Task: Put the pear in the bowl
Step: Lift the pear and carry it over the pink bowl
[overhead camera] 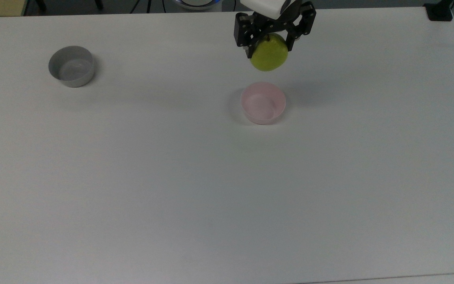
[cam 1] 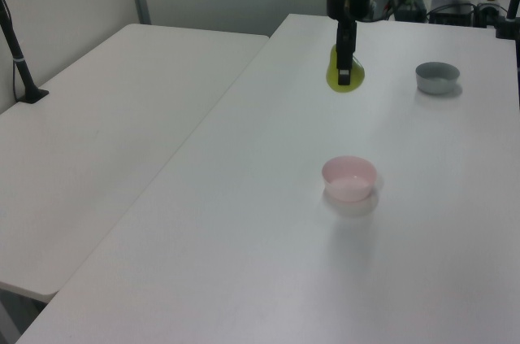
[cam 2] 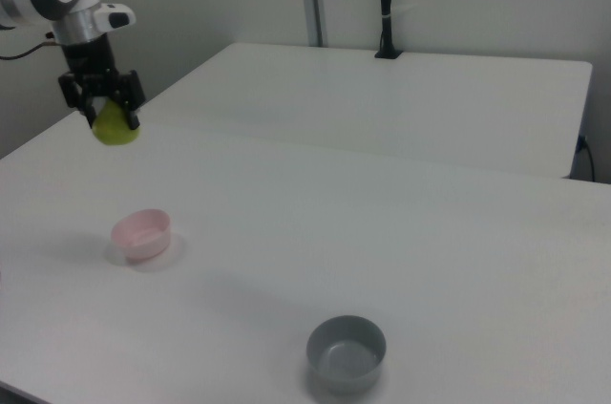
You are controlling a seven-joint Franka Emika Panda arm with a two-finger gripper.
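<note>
1. White table (overhead camera: 172, 177) carries the pink bowl (overhead camera: 263, 103) and a grey bowl (overhead camera: 71, 66).
2. Gripper (overhead camera: 270, 43) clamps the pear (overhead camera: 269, 57), aloft beyond the pink bowl.
3. Carrying step; next, centre over it, lower, release.

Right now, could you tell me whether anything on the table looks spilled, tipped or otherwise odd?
Nothing stands out. The pink bowl and grey bowl sit upright and empty on the table, and the gripper holds the pear in the air.

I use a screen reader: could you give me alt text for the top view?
A black pincer holds a yellow-green pear above a white table, just beyond an empty pale pink bowl. A grey bowl sits far toward the top view's left.
</note>
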